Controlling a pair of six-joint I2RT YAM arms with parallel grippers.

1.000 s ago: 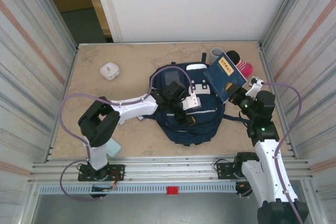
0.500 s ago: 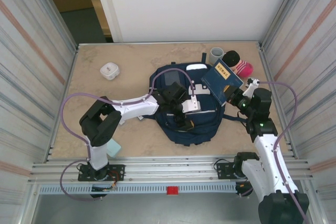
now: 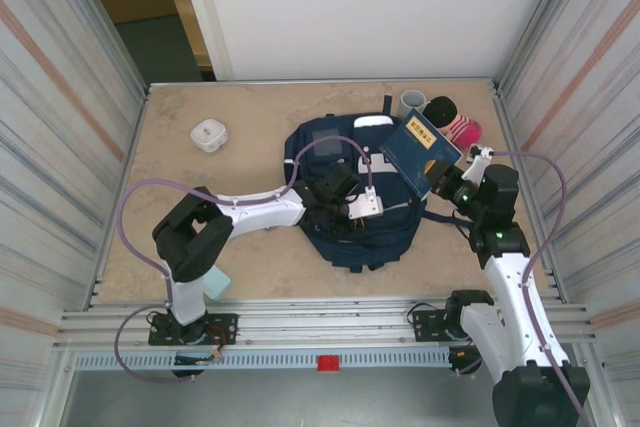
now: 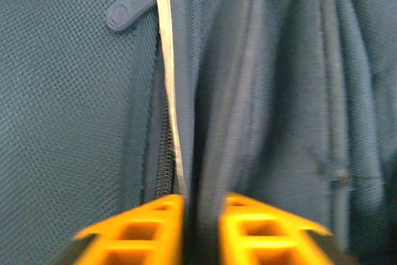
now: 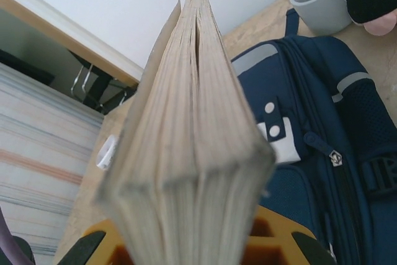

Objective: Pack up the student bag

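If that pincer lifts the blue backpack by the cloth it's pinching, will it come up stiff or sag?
Probably sag: the student bag is soft fabric, bunched into folds where the left pincer nips it. It looks bulky, so the pinched fold would likely rise first while the body drags. The woven mesh seems grippy, not slippery.

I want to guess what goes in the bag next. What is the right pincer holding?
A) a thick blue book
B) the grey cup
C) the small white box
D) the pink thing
A: the right pincer is clamped on the thick blue-covered paper book, whose page edges stand up in the right wrist view.
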